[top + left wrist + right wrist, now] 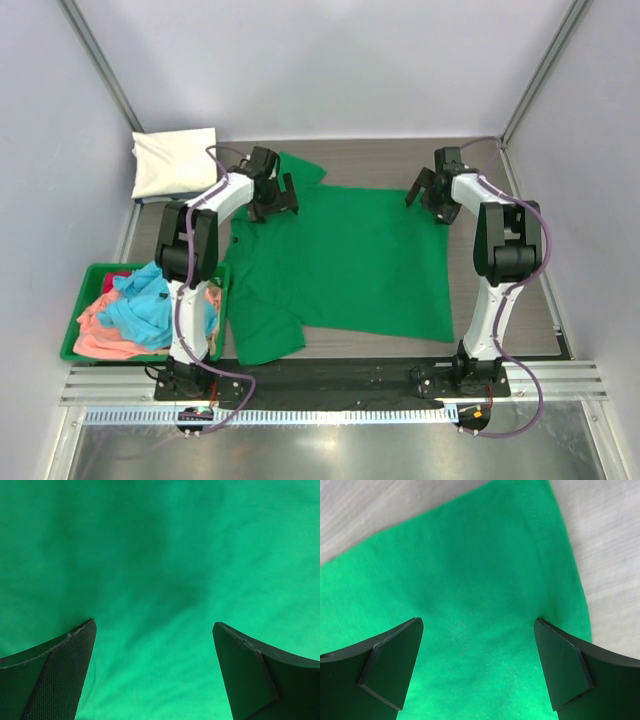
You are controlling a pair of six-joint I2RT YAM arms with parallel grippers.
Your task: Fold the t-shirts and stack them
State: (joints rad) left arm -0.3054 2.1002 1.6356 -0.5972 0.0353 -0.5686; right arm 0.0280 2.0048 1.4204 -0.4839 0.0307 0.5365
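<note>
Green cotton fills most of the wood-grain surface (400, 160): the bright green t-shirt (350, 260) lies spread flat at its middle, both short sleeves pointing toward the left arm's side and the straight hem toward the right arm's side; the left gripper (275, 207) hangs over the shirt's far shoulder, beside the far sleeve, its jaws spread wide with only green cloth between them and nothing held; the right gripper (425, 200) sits over the far hem corner, jaws equally wide and empty, and its wrist view shows that stitched corner between the fingers (385, 665) with bare surface beyond; whether either pair of tips touches the cloth I cannot tell; a folded cream-white t-shirt (175, 162) rests at the far left corner; left of the left arm, a green plastic bin (95, 268) holds crumpled light blue (145, 305), salmon-pink (100, 340) and red (115, 281) shirts.
</note>
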